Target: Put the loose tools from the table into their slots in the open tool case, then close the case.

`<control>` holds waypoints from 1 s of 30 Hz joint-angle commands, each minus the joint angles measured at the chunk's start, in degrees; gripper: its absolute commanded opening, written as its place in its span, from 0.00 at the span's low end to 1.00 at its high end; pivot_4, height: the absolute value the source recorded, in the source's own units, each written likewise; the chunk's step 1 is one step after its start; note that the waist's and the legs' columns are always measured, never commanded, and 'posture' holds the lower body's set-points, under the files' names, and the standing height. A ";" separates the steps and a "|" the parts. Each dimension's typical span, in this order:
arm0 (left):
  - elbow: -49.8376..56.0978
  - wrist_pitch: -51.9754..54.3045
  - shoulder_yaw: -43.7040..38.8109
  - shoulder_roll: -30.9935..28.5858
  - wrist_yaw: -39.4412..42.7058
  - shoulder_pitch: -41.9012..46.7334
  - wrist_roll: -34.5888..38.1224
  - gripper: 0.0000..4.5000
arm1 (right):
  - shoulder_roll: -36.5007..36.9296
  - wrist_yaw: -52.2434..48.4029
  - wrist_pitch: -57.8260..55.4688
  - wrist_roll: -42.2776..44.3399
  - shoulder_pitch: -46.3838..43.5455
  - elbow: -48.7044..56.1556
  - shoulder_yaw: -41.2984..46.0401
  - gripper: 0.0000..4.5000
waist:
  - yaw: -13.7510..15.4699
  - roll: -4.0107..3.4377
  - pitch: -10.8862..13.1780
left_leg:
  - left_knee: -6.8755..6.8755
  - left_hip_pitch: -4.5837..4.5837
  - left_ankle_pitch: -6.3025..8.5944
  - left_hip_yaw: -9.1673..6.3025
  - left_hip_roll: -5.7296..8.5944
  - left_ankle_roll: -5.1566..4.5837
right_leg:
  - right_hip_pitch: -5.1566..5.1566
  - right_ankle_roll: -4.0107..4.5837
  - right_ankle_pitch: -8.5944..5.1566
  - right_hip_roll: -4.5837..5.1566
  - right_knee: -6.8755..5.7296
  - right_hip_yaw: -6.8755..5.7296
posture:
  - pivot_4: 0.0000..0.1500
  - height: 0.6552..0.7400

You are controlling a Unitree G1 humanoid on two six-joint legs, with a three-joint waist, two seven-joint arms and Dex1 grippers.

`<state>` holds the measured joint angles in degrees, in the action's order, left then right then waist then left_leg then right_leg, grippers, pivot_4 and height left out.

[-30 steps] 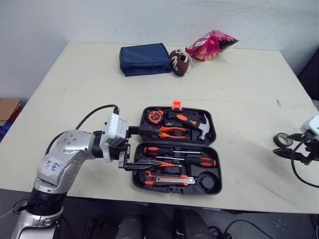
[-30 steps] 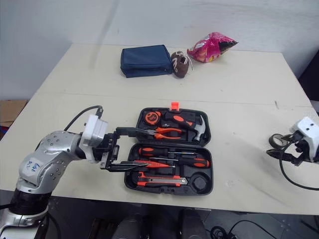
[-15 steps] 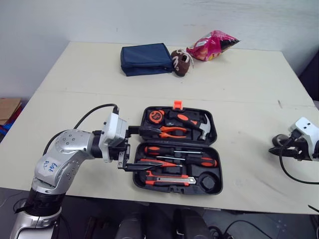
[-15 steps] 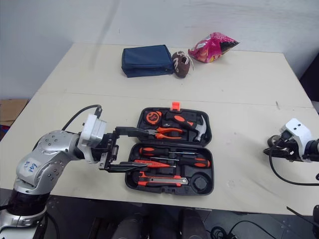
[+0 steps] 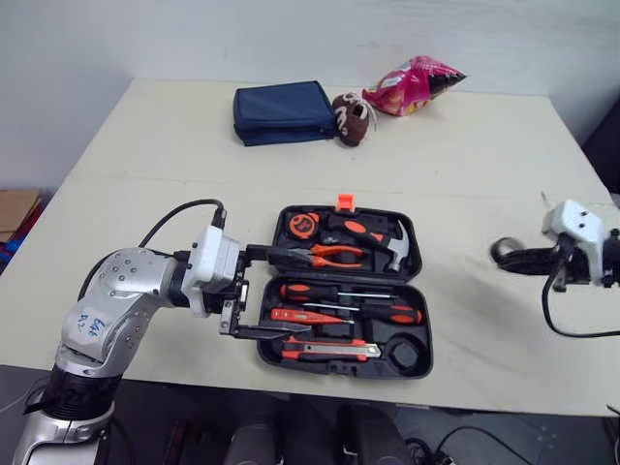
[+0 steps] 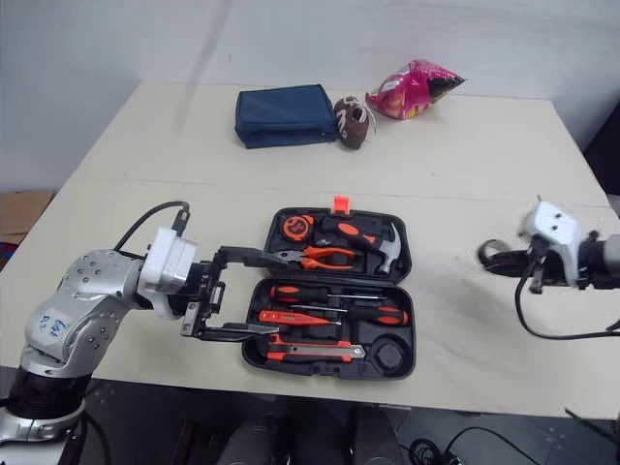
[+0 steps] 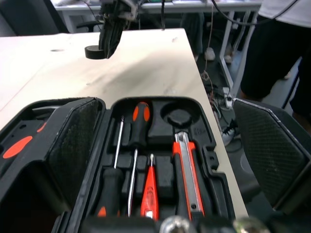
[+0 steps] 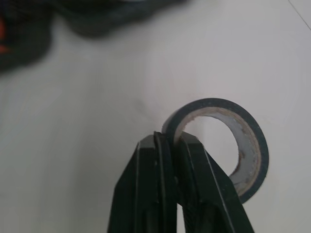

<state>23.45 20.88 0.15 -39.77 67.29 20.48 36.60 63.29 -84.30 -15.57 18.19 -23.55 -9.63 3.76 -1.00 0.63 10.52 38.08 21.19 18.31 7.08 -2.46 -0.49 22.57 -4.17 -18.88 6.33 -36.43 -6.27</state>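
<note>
Table (image 5: pixel 145 194) is pale and wide, with a white wall behind it. An open tool case (image 5: pixel 341 291) lies near the front edge. A blue pouch (image 5: pixel 282 113), a brown shoe (image 5: pixel 351 119) and a pink snack bag (image 5: pixel 412 84) sit at the far side. The left gripper (image 5: pixel 254 293) is spread wide at the case's left edge. The right gripper (image 5: pixel 513 258) is well off to the case's right.

From the left wrist, desk legs and a person's dark trousers (image 7: pixel 277 48) show past the table.

From the right wrist, the black fingers (image 8: pixel 194 165) pinch the wall of a tape roll (image 8: pixel 250 145).
</note>
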 commanded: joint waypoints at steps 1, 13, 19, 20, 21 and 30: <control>-0.46 -0.81 -0.17 -1.39 2.15 0.47 -0.17 1.00 | 0.94 -1.11 -8.86 8.54 3.92 18.81 0.83 0.01 | 0.39 0.00 0.00 | 0.00 -0.01 0.01 -0.01 0.01 -0.02 | -0.02 0.00 0.00 0.02 0.00 0.00 | 1.00 1.00; 0.41 -0.18 0.99 -1.16 1.29 0.37 -0.71 1.00 | 0.13 3.22 -14.29 11.08 17.87 40.47 -5.38 0.01 | 2.24 0.03 0.01 | 0.04 0.11 0.16 -0.08 0.08 -0.19 | -0.10 -0.08 0.05 0.06 0.31 -0.10 | 1.00 1.00; 0.18 -1.58 0.19 -1.40 0.31 -0.41 -2.42 1.00 | 1.67 4.94 -13.23 7.44 20.57 36.59 -5.73 0.01 | 2.16 0.03 0.01 | 0.09 0.08 0.17 -0.06 0.13 -0.27 | -0.13 -0.17 0.11 0.08 0.33 -0.05 | 1.00 1.00; 0.04 -1.76 -0.09 -1.39 0.00 -0.49 -2.64 1.00 | 1.15 5.86 -12.95 6.80 20.47 35.83 -5.86 0.01 | 2.15 0.03 0.01 | 0.08 0.08 0.17 -0.06 0.12 -0.27 | -0.13 -0.17 0.11 0.07 0.34 -0.05 | 1.00 1.00; -0.03 -1.81 -0.25 -1.37 -0.22 -0.51 -2.73 1.00 | 0.79 6.44 -12.54 6.39 20.30 35.34 -5.98 0.01 | 2.17 0.03 0.01 | 0.08 0.08 0.17 -0.05 0.13 -0.27 | -0.12 -0.17 0.11 0.07 0.34 -0.05 | 1.00 1.00; 0.15 -1.72 -0.08 -1.55 -0.73 -0.87 -3.03 1.00 | 1.58 7.83 -13.82 1.59 19.35 33.02 -11.46 0.01 | 2.21 0.08 -0.01 | 0.11 0.08 0.17 -0.06 0.13 -0.28 | -0.15 -0.18 0.11 0.08 0.35 -0.06 | 1.00 1.00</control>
<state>22.01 19.89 0.99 -40.69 66.75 19.50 33.56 63.84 -77.39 -28.01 22.05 -4.84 24.33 -6.40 1.21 0.71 10.50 38.20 21.27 18.49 7.02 -2.33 -0.77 22.41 -4.35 -18.76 6.41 -36.06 -6.33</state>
